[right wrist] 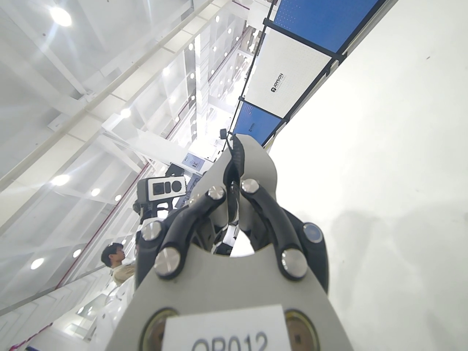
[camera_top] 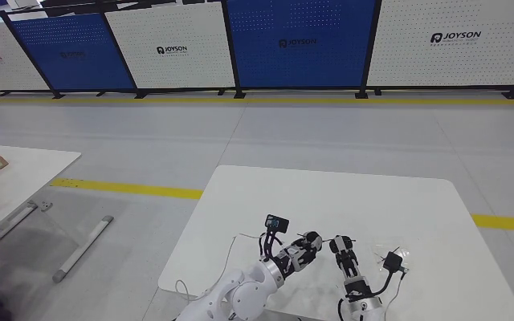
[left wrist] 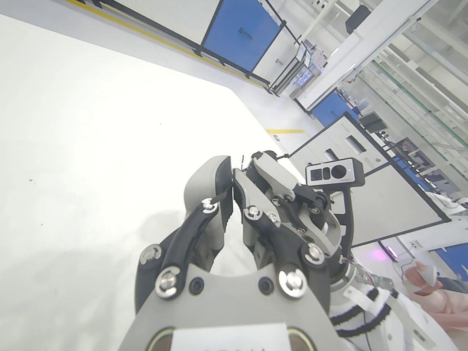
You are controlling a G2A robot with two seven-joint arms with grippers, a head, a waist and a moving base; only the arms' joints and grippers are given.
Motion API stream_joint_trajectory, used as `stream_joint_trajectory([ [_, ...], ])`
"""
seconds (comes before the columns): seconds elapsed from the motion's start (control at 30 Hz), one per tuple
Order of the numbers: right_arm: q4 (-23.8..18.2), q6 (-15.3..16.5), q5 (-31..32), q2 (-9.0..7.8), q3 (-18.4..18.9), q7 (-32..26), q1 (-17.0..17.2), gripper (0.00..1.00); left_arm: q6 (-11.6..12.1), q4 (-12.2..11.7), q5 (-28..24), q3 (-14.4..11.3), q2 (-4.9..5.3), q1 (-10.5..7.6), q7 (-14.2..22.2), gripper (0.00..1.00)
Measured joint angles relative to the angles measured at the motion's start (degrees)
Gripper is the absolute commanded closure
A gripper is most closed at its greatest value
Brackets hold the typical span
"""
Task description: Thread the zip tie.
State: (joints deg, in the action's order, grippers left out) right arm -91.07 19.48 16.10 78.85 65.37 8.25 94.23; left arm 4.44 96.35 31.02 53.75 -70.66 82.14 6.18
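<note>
The left gripper [left wrist: 233, 181] and right gripper [right wrist: 234, 147] each pinch the zip tie [right wrist: 223, 133] between closed fingertips, its end poking just beyond.

Most of the zip tie [left wrist: 221, 196] is buried between the pads of my left gripper [left wrist: 233, 181]: a short black sliver shows, the rest is hidden. Same at my right gripper [right wrist: 234, 149], where the strap is swallowed by the fingers and just one end pokes past the tips. Can't tell whether the tail sits in the head. From the top view the tie is a thin dark strand between the grippers. My arms are cut off at the lower edge there.
</note>
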Motion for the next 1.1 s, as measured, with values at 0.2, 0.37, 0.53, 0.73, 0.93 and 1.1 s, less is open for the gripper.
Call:
stream_joint_trajectory([
  [0.2, -0.25, 0.00, 0.65, -0.11, 0.03, 0.66, 0.22, 1.00, -0.44, 0.45, 0.67, -0.08, 0.02, 0.04, -0.05, 1.00],
  [0.37, -0.38, 0.00, 0.83, -0.18, -0.02, 0.87, 0.32, 1.00, -0.56, 0.59, 0.73, 0.04, 0.04, 0.12, -0.20, 1.00],
  [0.53, -0.26, 0.00, 1.00, -0.21, -0.04, 1.13, 0.31, 1.00, -0.50, 0.53, 0.60, 0.23, 0.08, 0.23, -0.33, 1.00],
  [0.73, 0.09, 0.00, 1.31, -0.19, -0.29, 1.53, 0.16, 1.00, -0.28, 0.46, 0.61, 0.32, 0.11, 0.34, -0.42, 1.00],
  [0.93, 0.23, 0.00, 1.43, -0.16, -0.43, 1.91, 0.08, 1.00, -0.02, 0.38, 0.58, 0.33, 0.13, 0.38, -0.45, 1.00],
  [1.1, 0.28, 0.00, 1.37, -0.14, -0.43, 2.18, 0.11, 1.00, -0.05, 0.23, 0.36, 0.40, 0.12, 0.43, -0.74, 1.00],
])
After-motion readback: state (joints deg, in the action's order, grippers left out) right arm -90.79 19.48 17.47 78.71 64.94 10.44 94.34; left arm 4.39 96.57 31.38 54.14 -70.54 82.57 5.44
